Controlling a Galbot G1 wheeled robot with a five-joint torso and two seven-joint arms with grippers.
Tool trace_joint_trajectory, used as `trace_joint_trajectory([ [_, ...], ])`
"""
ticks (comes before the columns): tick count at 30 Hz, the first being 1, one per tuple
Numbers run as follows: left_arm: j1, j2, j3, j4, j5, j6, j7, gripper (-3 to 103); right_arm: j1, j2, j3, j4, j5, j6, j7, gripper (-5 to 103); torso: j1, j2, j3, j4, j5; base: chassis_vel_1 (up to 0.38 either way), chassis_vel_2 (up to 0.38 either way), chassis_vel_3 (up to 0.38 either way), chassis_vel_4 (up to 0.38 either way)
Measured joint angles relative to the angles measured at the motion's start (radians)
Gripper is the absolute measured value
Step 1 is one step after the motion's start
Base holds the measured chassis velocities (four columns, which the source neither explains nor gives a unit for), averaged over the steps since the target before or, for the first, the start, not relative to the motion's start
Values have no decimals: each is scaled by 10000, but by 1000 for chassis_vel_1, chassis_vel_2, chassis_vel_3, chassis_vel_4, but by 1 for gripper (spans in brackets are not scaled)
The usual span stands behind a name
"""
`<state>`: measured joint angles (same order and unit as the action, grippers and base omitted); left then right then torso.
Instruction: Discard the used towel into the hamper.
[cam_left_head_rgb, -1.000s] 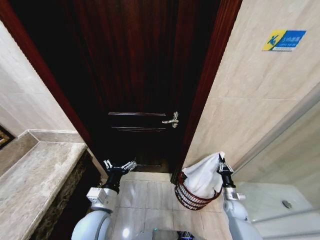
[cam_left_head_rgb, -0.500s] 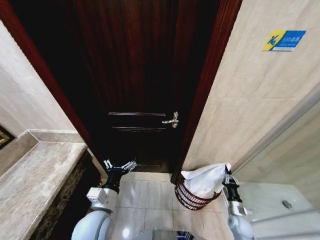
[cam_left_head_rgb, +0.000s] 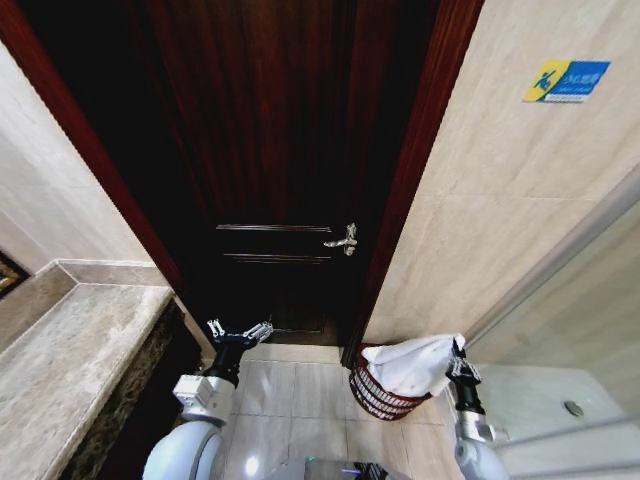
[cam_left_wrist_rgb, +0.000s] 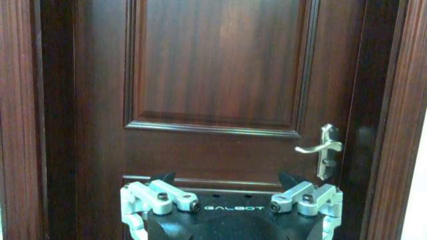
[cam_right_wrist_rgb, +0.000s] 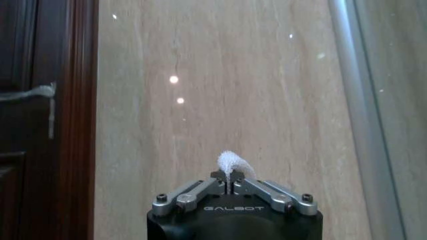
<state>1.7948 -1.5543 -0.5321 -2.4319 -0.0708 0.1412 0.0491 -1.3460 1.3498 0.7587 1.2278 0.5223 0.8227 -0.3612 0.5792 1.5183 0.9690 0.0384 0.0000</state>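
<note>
The white towel (cam_left_head_rgb: 415, 364) is draped over the dark reddish-brown wire hamper (cam_left_head_rgb: 372, 394), which stands on the floor by the door frame in the head view. My right gripper (cam_left_head_rgb: 459, 362) is at the towel's right corner, shut on it. A tuft of the towel (cam_right_wrist_rgb: 231, 162) sticks up between the closed fingers in the right wrist view. My left gripper (cam_left_head_rgb: 239, 332) hangs open in front of the door, well left of the hamper, and holds nothing; its spread fingers (cam_left_wrist_rgb: 157, 194) show in the left wrist view.
A dark wooden door (cam_left_head_rgb: 285, 180) with a metal lever handle (cam_left_head_rgb: 343, 240) is straight ahead. A marble counter (cam_left_head_rgb: 70, 360) runs along the left. Tiled wall (cam_left_head_rgb: 500, 200) and a glass shower screen (cam_left_head_rgb: 590, 300) stand to the right. Light floor tiles (cam_left_head_rgb: 295, 400) lie between.
My right gripper has moved down and to the right with the towel's corner, so the towel now lies lower and flatter over the hamper. The left arm has not moved.
</note>
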Motion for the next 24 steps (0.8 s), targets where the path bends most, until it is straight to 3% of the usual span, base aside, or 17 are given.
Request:
trace_joint_trajectory([
  [5,0,-2,0,0,0,0,0,100,738,-150,-215,-1169,-226,1,-10,2,1,0,0,-1,-2,0,0,0,0],
  [10,0,0,0,0,0,0,0,100,2180,-325,-529,-3704,-419,0,-212,2,1,0,0,0,-1,0,0,0,0],
  [24,0,0,-1,0,0,0,0,100,2945,67,-842,-5382,-975,0,-510,2,1,0,0,-1,-1,0,0,0,0],
])
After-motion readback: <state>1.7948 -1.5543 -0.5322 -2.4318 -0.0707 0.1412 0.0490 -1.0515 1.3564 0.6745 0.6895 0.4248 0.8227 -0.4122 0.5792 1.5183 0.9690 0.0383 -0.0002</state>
